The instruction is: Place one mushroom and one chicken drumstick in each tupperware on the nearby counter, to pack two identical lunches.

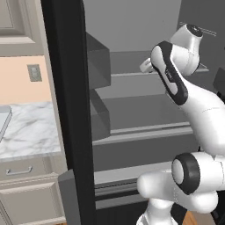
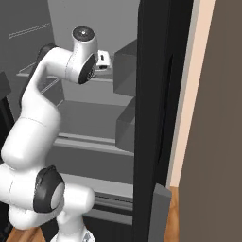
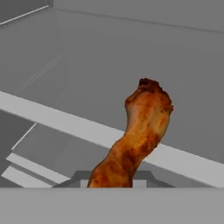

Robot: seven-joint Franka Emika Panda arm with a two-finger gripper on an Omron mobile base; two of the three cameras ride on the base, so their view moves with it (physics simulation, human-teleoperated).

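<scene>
The chicken drumstick (image 3: 140, 131), browned and glossy, rises from the bottom of the hand view with its thick end up, above a grey fridge shelf (image 3: 183, 166). My gripper (image 3: 114, 181) is shut on its thin end. The arm reaches into the open fridge, and the hand (image 1: 147, 66) (image 2: 105, 60) sits at upper-shelf height. On the left lies the white marble counter (image 1: 30, 127), with a corner of a light grey tupperware (image 1: 3, 119) at the picture's edge. The mushroom is out of view.
The fridge's black door edge (image 1: 66, 110) stands between the fridge and the counter. Grey door bins (image 1: 99, 61) jut out close to the hand. Another black door edge (image 2: 156, 118) bounds the fridge on the right. Drawers with metal handles (image 1: 19, 170) sit under the counter.
</scene>
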